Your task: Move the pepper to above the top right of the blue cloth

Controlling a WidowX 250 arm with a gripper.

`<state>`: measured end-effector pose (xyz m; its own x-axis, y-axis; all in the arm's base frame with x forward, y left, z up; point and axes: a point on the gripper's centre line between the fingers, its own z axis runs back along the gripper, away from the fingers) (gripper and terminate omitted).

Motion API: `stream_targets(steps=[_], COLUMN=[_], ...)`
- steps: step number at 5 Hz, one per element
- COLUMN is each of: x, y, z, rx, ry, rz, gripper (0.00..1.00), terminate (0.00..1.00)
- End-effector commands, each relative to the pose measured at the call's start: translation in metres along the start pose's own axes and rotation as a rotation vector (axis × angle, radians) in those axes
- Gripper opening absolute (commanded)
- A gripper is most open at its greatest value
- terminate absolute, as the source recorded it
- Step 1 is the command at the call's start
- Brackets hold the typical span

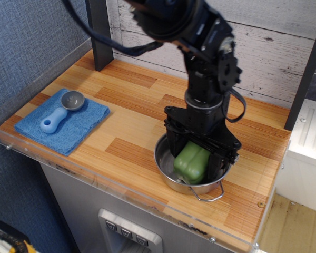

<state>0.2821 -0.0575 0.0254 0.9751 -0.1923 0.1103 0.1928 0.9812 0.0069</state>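
Observation:
The green pepper [191, 163] lies inside the steel pot [159, 163] at the front right of the wooden counter. My gripper [194, 161] is lowered into the pot, with its black fingers [171, 143] on either side of the pepper and close against it. The jaws still stand apart around the pepper, which rests on the pot's bottom. The blue cloth [79, 126] lies flat at the front left of the counter, well away from the gripper. The arm hides the back of the pot.
A grey scoop with a light-blue handle [59, 112] lies on the cloth. A black post [99, 31] stands at the back left. A clear acrylic lip [95, 176] runs along the counter's front edge. A white cabinet [305, 153] stands to the right.

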Motion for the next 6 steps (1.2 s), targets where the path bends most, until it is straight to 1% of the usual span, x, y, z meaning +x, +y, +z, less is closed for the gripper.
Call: stream_targets(steps=[1, 2, 3, 4, 5, 6], x=[0.007, 0.009, 0.010, 0.011, 0.012, 0.020], y=[0.005, 0.003, 0.001, 0.000, 0.004, 0.013], z=[-0.013, -0.008, 0.007, 0.023, 0.035, 0.049], rx=[-0.055, -0.044, -0.048, -0.053, -0.016, -0.007], ry=[-0.027, -0.039, -0.060, -0.068, -0.048, -0.046], rz=[-0.034, -0.049, -0.071, -0.083, -0.071, -0.054], gripper=[1.00, 0.00, 0.00, 0.00, 0.00, 0.00], terminate=[0.00, 0.00, 0.00, 0.00, 0.00, 0.00])
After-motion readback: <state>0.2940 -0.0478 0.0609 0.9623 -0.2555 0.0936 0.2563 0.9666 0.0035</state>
